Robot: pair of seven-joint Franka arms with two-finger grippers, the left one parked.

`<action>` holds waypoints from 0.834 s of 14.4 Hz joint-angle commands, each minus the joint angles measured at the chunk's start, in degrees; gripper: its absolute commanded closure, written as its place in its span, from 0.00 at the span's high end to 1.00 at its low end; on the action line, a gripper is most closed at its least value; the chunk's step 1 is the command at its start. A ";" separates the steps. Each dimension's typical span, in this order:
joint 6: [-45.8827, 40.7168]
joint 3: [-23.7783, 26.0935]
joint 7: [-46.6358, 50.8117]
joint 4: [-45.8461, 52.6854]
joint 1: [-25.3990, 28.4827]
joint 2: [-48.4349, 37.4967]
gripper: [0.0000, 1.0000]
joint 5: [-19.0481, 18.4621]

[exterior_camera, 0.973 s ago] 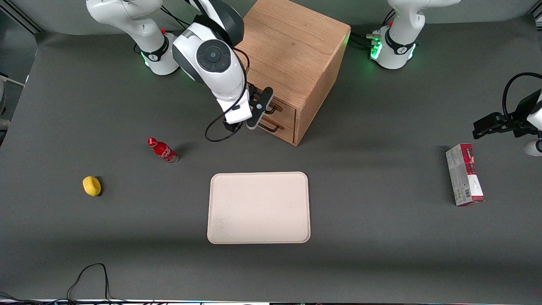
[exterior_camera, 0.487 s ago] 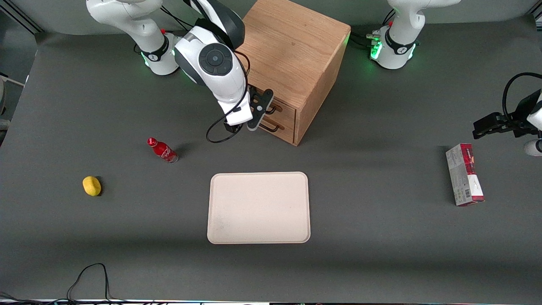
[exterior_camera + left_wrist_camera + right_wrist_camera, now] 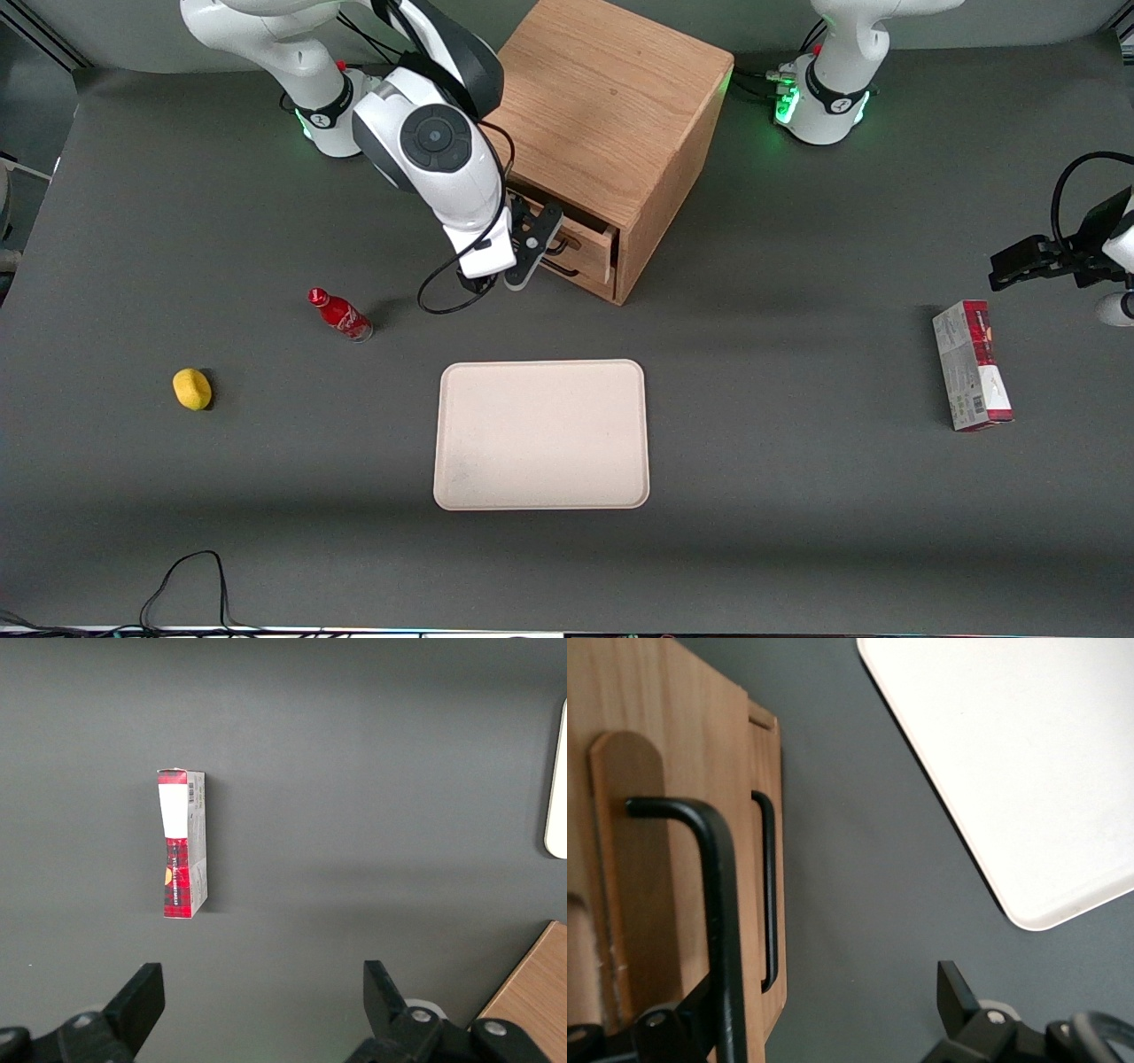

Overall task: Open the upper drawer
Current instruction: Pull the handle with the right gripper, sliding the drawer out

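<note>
Claw (image 3: 530, 252) is seen spread, merely hooked on the handle (image 3: 723, 904) of the upper drawer (image 3: 580, 239), barely drawn out at the frame's upper centre, so purchase could be lost if the pull is skewed.

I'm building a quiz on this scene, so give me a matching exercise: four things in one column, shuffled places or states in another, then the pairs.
Things:
1. upper drawer
2. gripper
3. red bottle
4. red-and-white box

Places or states:
A. toward the parked arm's end of the table
B. pulled partly out of the cabinet
C. at the upper drawer's handle
D. between the lemon and the tray

Pairs: 1-B, 2-C, 3-D, 4-A
</note>
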 commanded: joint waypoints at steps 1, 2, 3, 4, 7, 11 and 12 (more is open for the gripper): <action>-0.17 -0.43 -1.03 4.23 -0.22 3.26 1.00 -1.23; -0.17 -0.95 -1.81 4.94 -0.22 3.70 1.00 -1.24; -0.26 -1.48 -2.34 5.64 -0.22 4.14 1.00 -1.24; -0.34 -2.18 -2.69 6.00 -0.22 4.32 1.00 -1.15; -0.61 -3.50 -3.58 6.53 -0.22 4.93 1.00 -1.15; -2.97 -4.56 -3.66 9.50 -0.48 6.69 1.00 -1.24; -4.29 -4.91 -3.66 10.56 -0.49 7.13 1.00 -1.24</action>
